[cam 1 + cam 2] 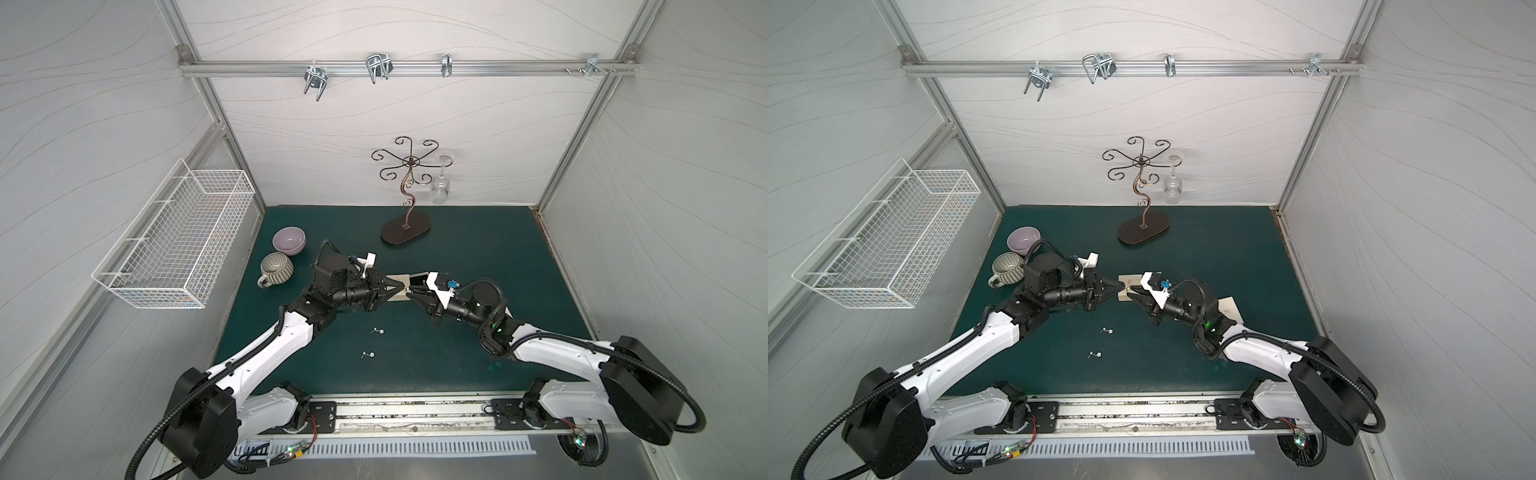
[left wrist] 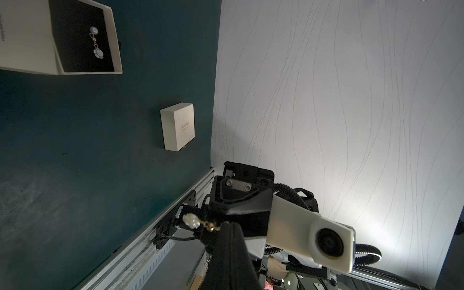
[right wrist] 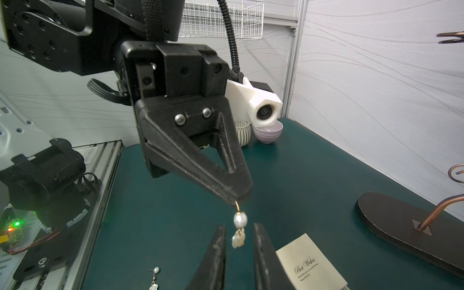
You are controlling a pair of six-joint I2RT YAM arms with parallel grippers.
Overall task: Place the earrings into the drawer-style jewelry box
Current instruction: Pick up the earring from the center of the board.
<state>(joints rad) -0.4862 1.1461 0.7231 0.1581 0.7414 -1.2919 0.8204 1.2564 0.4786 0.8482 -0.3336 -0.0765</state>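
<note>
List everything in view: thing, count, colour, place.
earrings: four, pale-beaded; two on mat, one in open drawer, one in left claw
drawer-style jewelry box: one, cream, mat centre
closed box: one, cream, right of it
bowl: one, lilac, far left
mug: one, grey-striped, beside bowl
stand: one, coppery, mat's back
wine glass: one, clear, hanging from stand
wire basket: one, white, left wall
hooks: four, silvery, back rail
left claw: one, black, shut on earring
right claw: one, black, open around it
</note>
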